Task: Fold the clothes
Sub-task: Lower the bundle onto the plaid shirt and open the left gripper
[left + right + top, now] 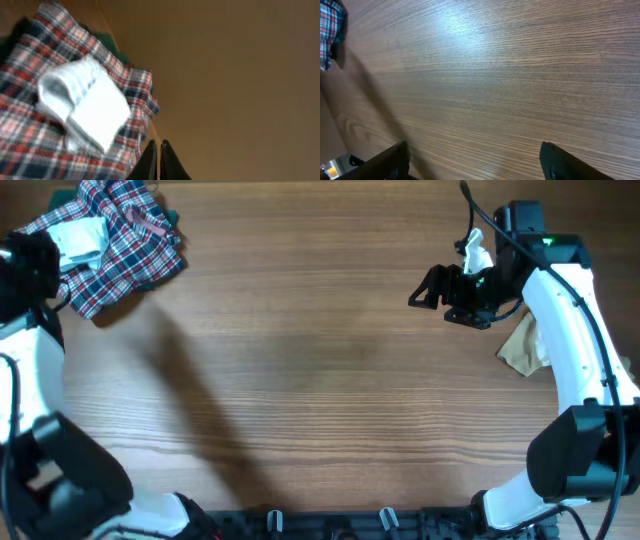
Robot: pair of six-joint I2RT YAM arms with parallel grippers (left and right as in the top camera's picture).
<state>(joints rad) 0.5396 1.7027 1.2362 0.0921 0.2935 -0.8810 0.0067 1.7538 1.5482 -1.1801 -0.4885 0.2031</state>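
The pale blue-white striped garment lies folded in a small bundle on top of the red-white-blue plaid garment at the table's far left corner. In the left wrist view the bundle rests on the plaid. My left gripper hovers just beside them, shut with nothing between its fingers. My right gripper hangs open over bare wood at the far right, and its fingertips stand wide apart and hold nothing. Beige cloth and white cloth lie behind the right arm.
A dark green cloth edge shows under the plaid. The plaid pile's edge also appears in the corner of the right wrist view. The wooden table stretches between the two arms.
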